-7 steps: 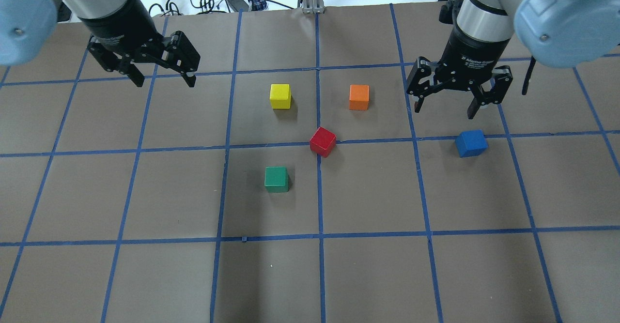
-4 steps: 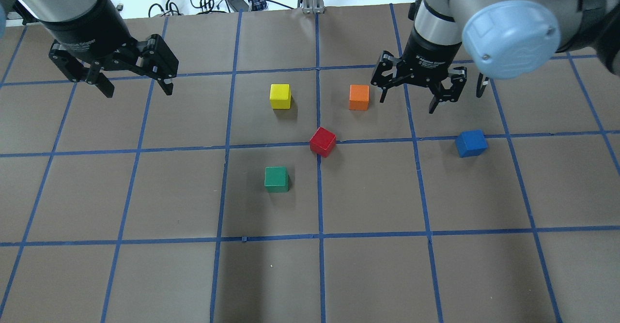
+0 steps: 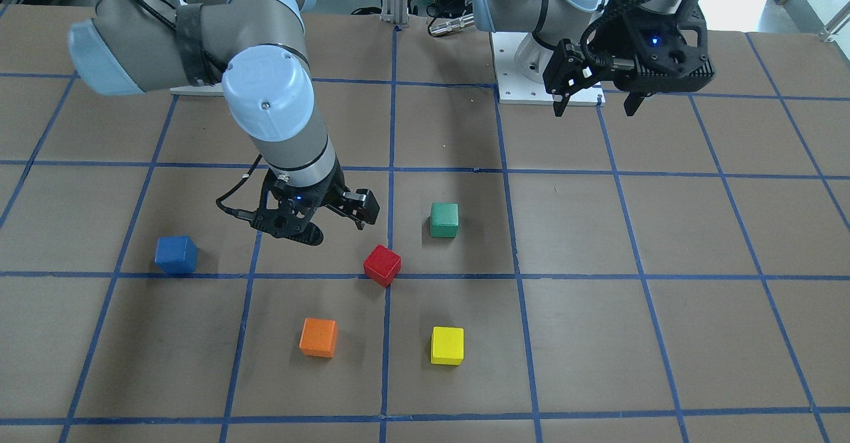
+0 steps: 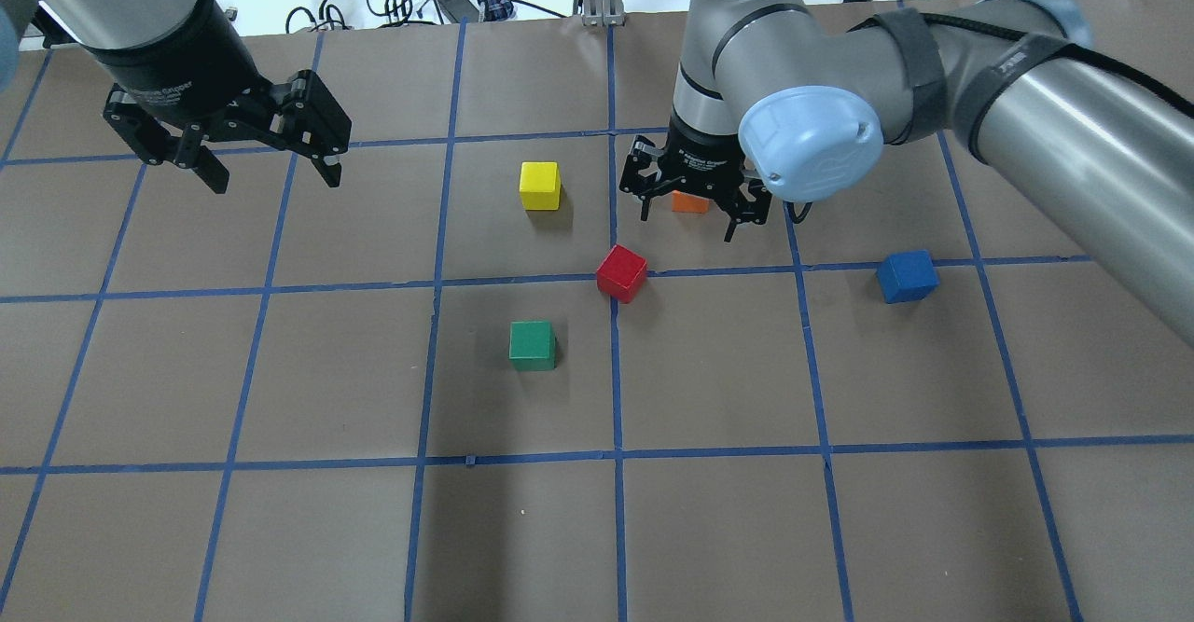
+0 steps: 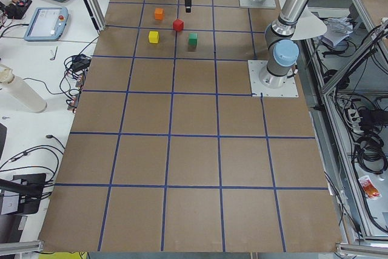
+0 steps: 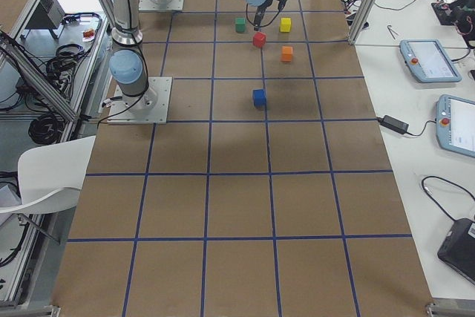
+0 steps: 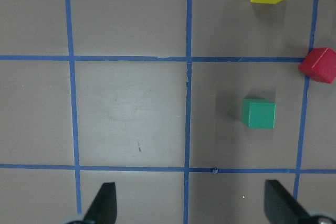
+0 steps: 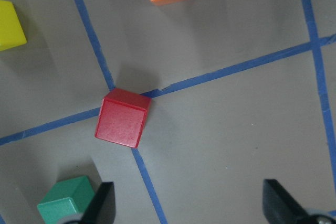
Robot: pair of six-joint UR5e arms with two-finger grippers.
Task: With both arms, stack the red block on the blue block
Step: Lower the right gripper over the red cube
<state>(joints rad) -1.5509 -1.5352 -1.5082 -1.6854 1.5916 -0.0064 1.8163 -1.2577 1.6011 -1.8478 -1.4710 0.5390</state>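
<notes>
Brown gridded bench (image 4: 280, 529); small matte red cube (image 4: 622, 272) and small matte blue cube (image 4: 907, 276) well apart.
Fingers (image 8: 102, 205) spread and empty on right gripper (image 4: 687, 224) near red cube; same on left gripper (image 4: 277, 181).

Matte red block (image 8: 122, 118), matte blue block (image 4: 907, 276), dull brown papery table cover (image 4: 280, 370), smooth silver metal right arm (image 4: 1073, 128)

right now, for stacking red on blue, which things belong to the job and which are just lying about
Part of the job:
red block
blue block
right gripper, open, close to the red block
left gripper, open, far from both blocks

Just lying about:
yellow block
green block
orange block
</notes>
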